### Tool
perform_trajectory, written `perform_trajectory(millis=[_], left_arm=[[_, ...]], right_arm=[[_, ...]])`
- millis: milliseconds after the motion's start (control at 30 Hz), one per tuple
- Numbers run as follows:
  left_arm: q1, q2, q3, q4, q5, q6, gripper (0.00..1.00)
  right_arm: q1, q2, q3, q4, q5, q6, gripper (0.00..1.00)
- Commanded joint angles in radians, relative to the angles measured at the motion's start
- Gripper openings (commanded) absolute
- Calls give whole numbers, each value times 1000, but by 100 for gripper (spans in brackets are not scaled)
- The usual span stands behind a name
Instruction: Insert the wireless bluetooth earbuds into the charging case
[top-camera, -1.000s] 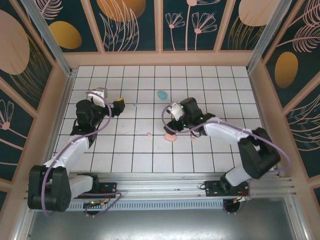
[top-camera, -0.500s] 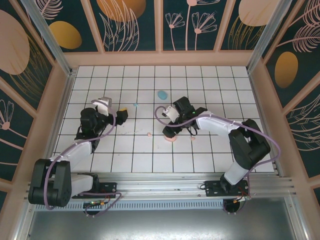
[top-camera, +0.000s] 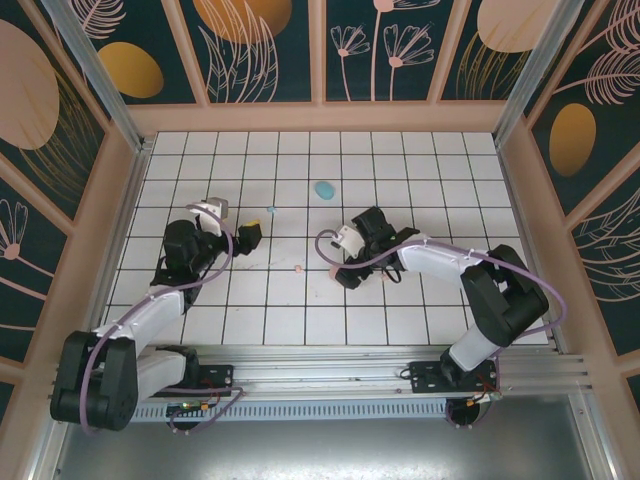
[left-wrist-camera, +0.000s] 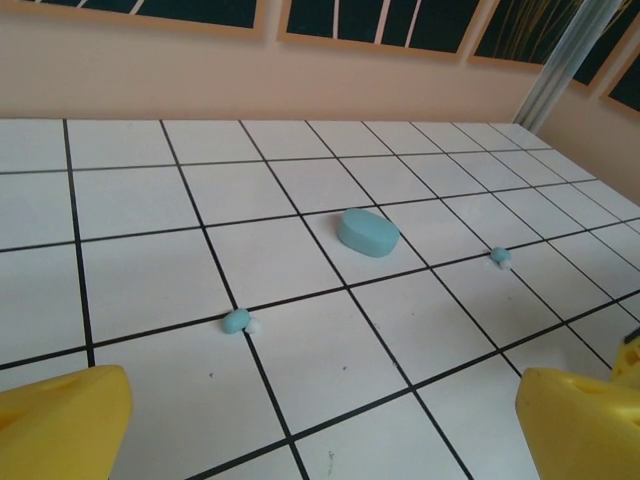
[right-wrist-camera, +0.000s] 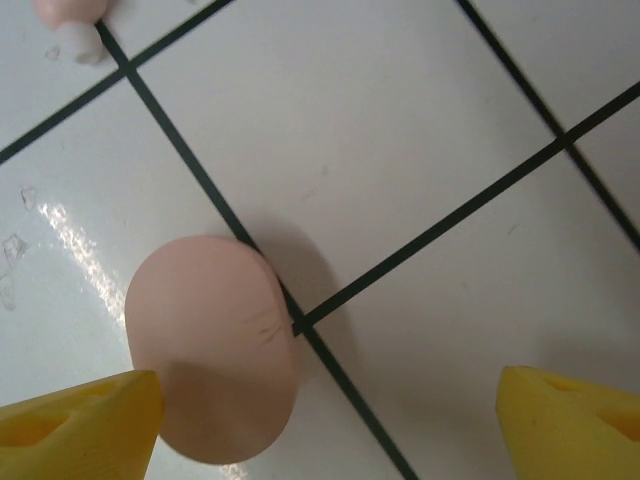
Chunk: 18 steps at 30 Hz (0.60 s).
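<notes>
Right wrist view crops a pink earbud (right-wrist-camera: 68, 12) at top; left fingers (left-wrist-camera: 60, 425) and right fingers (right-wrist-camera: 75, 430) stand wide, empty

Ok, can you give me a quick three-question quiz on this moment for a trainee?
1. True or false: the left gripper is shut on a teal earbud.
2. In the right wrist view, what lies on the table between the jaws of the right gripper? A) a teal earbud B) the pink charging case C) nothing
3. How many teal earbuds does the left wrist view show?

Key
1. False: its jaws stand wide apart with nothing between them.
2. B: it lies close to one jaw and is not gripped.
3. Two, one on either side of the teal charging case.
</notes>
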Motion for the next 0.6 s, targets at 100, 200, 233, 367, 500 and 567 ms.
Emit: perform_trajectory(millis=[100,200,233,367,500,567], left_arm=[[-6,-37,9,-108,-15,61,98],[-6,-46,10,-126,4,51,99],[-6,-52,11,-134,8,47,99],[-6,-89,5,-169,12,45,99],[-6,-133,-14,-206,6,38,98],[-6,-146,-15,-230,9,32,98]], right_arm=[[33,16,-5,40,-34,-12,87],[48,23,-5,40,-55,29,87],[48,23,-11,44,-64,37,87],[51,37,-27,53,-60,25,87],[48,80,-20,37,-32,16,87],[45,99,-21,44,-28,11,87]])
